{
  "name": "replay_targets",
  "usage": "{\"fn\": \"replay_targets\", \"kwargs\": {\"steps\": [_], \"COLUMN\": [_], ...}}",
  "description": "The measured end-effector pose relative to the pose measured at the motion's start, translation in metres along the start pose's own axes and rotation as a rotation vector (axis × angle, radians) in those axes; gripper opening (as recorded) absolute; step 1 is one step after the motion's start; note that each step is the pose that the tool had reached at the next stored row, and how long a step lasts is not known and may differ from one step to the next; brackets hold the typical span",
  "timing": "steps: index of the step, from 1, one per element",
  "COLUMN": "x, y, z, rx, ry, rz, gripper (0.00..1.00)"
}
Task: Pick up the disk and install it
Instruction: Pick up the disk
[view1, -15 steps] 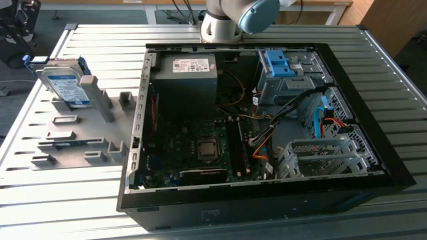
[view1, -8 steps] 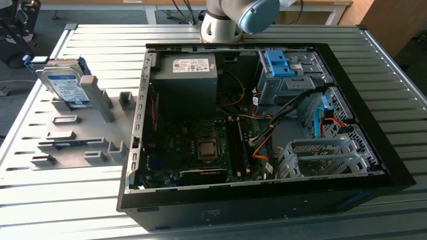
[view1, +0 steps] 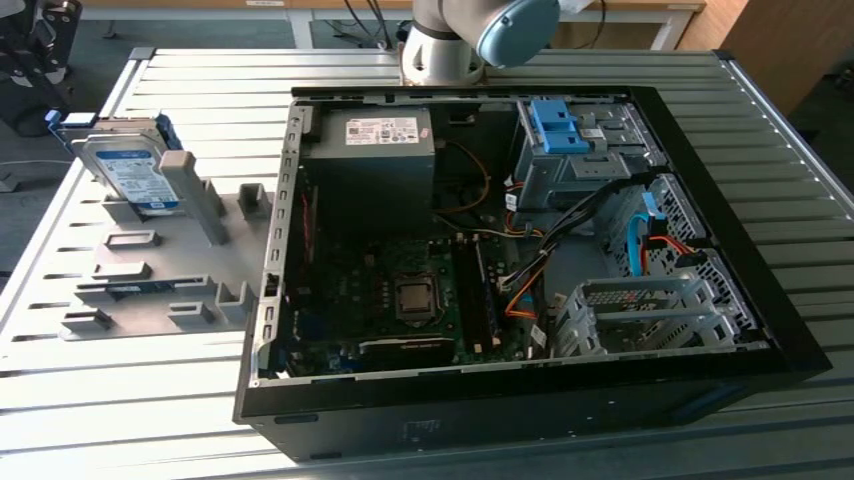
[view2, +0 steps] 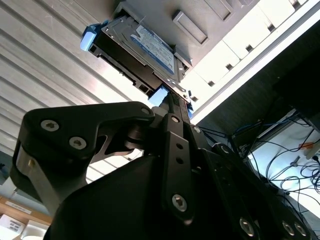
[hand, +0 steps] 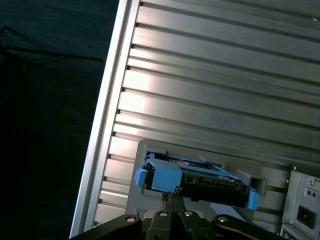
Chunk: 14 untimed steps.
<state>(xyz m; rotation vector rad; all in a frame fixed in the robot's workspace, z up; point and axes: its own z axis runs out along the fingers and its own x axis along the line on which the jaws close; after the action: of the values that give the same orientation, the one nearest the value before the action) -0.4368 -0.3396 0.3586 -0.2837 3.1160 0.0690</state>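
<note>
Here's the slatted metal table (view1: 801, 130), and on it sits an open black computer case (view1: 747, 370), lying on its side. Inside, the grey power-supply box (view1: 380, 150) fills the far corner, its white sticker facing up. Below it lies the dark motherboard (view1: 400, 270). Towards the exterior view's right there's a blue plastic latch (view1: 554, 125), with an empty perforated drive cage (view1: 641, 315) nearer the camera and orange cables (view1: 521, 300) between cage and board. On the exterior view's left, beside the case, lies a grey fixture plate (view1: 160, 265) with upright blocks.
</note>
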Motion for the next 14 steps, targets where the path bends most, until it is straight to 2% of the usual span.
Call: {"fn": "replay_targets", "kwargs": {"steps": [14], "x": [0.0000], "y": [0.0000], "z": [0.0000], "rx": [-0.0001], "ry": [0.0003], "rz": [-0.007], "gripper": [0.11]}}
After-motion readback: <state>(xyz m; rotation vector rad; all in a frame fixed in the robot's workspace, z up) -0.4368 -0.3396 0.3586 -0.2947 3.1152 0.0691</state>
